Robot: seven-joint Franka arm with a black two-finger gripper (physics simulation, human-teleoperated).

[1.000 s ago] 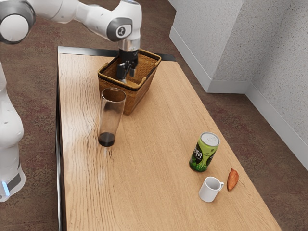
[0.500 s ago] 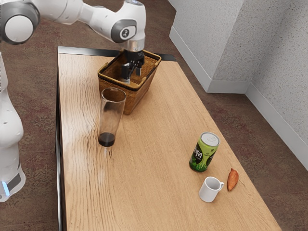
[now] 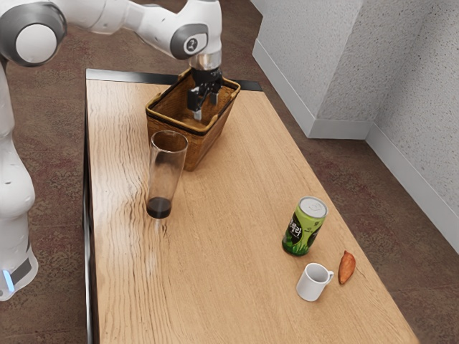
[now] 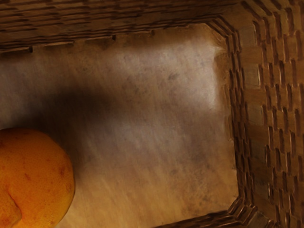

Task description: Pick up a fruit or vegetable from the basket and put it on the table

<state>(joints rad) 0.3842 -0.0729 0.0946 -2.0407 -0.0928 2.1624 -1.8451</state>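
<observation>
So we've got our gripper [image 3: 206, 107] at the mouth of the basket [image 3: 209, 145], fingers spread with a gap between them, nothing pinched. Can't tell how deep the tips sit. In the wrist view there's a round orange fruit [image 4: 35, 178] down in the basket, off to one side of a bare stretch of its floor, with a dark shadow just beside it. So yeah, the fruit's in the basket, not on the table [image 3: 222, 258]. Out on the table we've got a tall glass [image 3: 166, 172] near the basket, dark at the bottom, then well apart from that a green can [image 3: 305, 226] standing upright, a white mug [image 3: 311, 282] near it, and a reddish-orange veggie-looking thing [image 3: 347, 267] lying just beside the mug.
</observation>
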